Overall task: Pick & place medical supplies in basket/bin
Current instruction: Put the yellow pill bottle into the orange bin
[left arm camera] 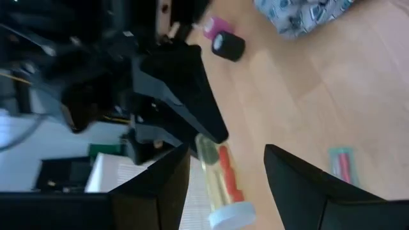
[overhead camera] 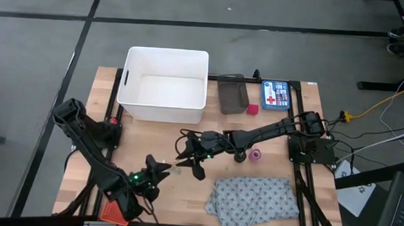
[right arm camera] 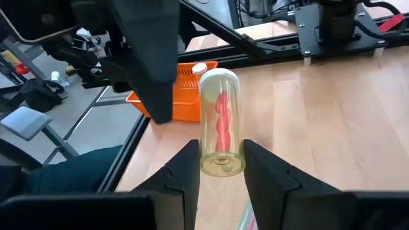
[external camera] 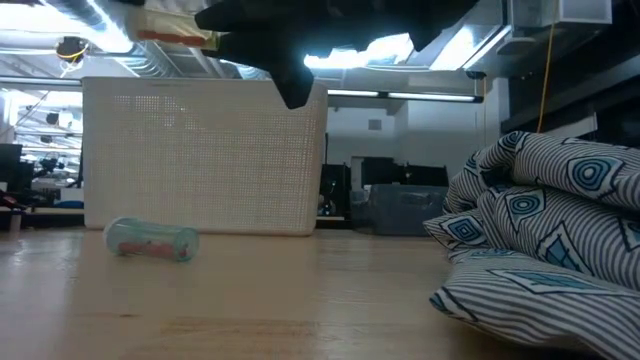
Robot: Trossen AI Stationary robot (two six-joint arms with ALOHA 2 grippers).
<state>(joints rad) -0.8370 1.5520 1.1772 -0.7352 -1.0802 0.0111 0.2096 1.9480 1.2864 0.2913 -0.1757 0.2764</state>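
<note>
My right gripper [overhead camera: 192, 161] reaches over the table's middle and is shut on a clear vial [right arm camera: 220, 121] with red contents and a white cap. My left gripper [overhead camera: 159, 167] is open. Its fingers stand on either side of the vial's cap end [left arm camera: 231, 214], with no visible touch. A second small vial [external camera: 150, 240] lies on its side on the table. The pink roll [overhead camera: 255, 154] and dark roll [overhead camera: 240, 156] stand by the right arm. The grey dotted cloth [overhead camera: 256, 199] lies crumpled near the near edge. The red block [overhead camera: 252, 109] sits by a dark tray. The orange basket [overhead camera: 117, 211] sits at the near-left corner. My right gripper pinches the vial's closed bottom end [right arm camera: 220, 163] between its two fingers [right arm camera: 185, 172]. The vial sticks out forward in line with the fingers, cap end away from the wrist. It is lifted clear of the table and roughly level [external camera: 175, 35].
A white tub [overhead camera: 164, 85] stands at the far edge, with a dark grey tray [overhead camera: 231, 94] and a blue first-aid box [overhead camera: 275, 94] to its right. Bare wood [overhead camera: 180, 136] lies between the tub and the grippers. The left arm reaches over the orange basket.
</note>
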